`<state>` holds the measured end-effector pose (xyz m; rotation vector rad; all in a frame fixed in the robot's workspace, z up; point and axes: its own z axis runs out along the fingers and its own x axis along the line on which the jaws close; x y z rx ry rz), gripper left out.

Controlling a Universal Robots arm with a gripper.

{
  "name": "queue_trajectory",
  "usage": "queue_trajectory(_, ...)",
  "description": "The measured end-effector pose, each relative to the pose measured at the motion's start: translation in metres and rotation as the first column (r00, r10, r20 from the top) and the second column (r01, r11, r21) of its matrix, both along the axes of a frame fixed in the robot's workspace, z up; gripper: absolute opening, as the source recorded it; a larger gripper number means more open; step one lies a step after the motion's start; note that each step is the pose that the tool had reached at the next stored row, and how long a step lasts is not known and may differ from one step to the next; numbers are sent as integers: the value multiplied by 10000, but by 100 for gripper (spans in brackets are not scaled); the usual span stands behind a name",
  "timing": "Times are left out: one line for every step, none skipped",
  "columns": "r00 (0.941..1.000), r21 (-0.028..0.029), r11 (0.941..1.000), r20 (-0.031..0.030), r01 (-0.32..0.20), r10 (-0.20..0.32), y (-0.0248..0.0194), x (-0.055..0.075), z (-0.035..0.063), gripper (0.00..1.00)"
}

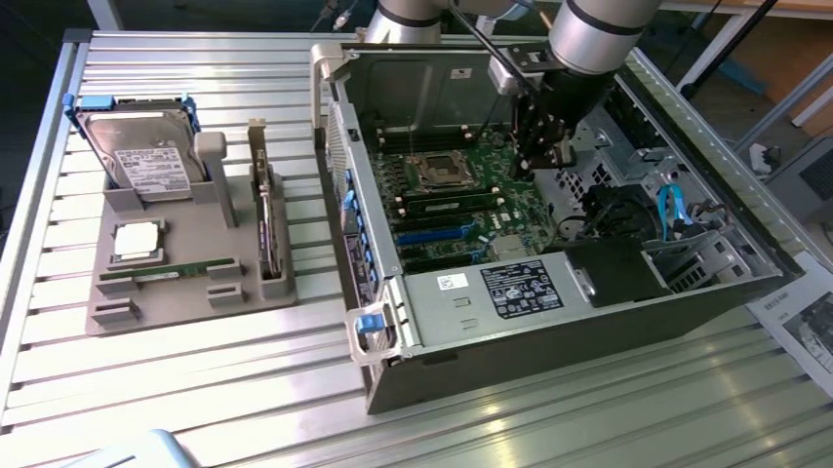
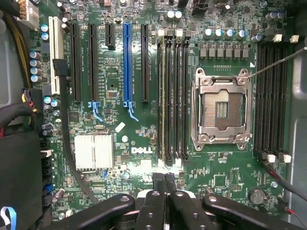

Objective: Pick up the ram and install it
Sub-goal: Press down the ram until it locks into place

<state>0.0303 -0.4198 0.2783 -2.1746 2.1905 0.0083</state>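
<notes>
The gripper (image 2: 164,178) sits closest in the wrist view. Its 2 black fingers (image 2: 158,191) are pressed together with nothing between them. It hangs over the green motherboard (image 2: 139,129), with the fingertips by one end of a bank of 4 black memory slots (image 2: 172,96). Beside that bank is the open silver CPU socket (image 2: 220,110), and a second bank of slots (image 2: 273,96) lies on the socket's other side. A finned silver heat sink (image 2: 94,151) and a blue expansion slot (image 2: 127,62) stand further out on the board.

In the exterior view, a pale blue object (image 1: 131,450) is cut off at the near edge of the slatted metal bench (image 1: 195,380). Behind it, the open computer case (image 1: 586,336) lies on its side across the middle of the bench and towards the exterior view's right. The gripper (image 1: 544,156) reaches down into the far half of the case.

A grey holder (image 1: 195,244) sits near the bench edge on the exterior view's left, well apart from the gripper. The ram (image 1: 170,269) lies lengthwise in a groove near the holder's near edge and has not been picked up. Just behind it is the square silver processor chip (image 1: 137,241). A dark expansion card (image 1: 264,229) stands on edge along the side of the holder nearest the case. At the holder's far end, a hard drive (image 1: 143,156) leans in its blue-railed cradle.
</notes>
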Motion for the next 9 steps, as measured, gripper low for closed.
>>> queue_trajectory(10000,-7,10000,0,1,-1,0,0,0,10)
queue_trajectory(10000,-32,10000,-15,1,-1,0,0,-2,10)
queue_trajectory(10000,-51,10000,-56,3,-4,0,7,-2,10)
queue_trajectory(9999,-75,10000,-129,9,-10,0,17,-1,10)
queue_trajectory(9998,-91,10000,-185,12,-14,0,26,-1,10)
queue_trajectory(9998,-100,9999,-216,13,-16,0,31,-1,10)
queue_trajectory(9998,-103,9999,-222,14,-16,0,32,-1,10)
queue_trajectory(9998,-103,9999,-223,13,-16,0,32,-1,10)
queue_trajectory(9997,-101,9999,-223,14,-16,0,32,-2,10)
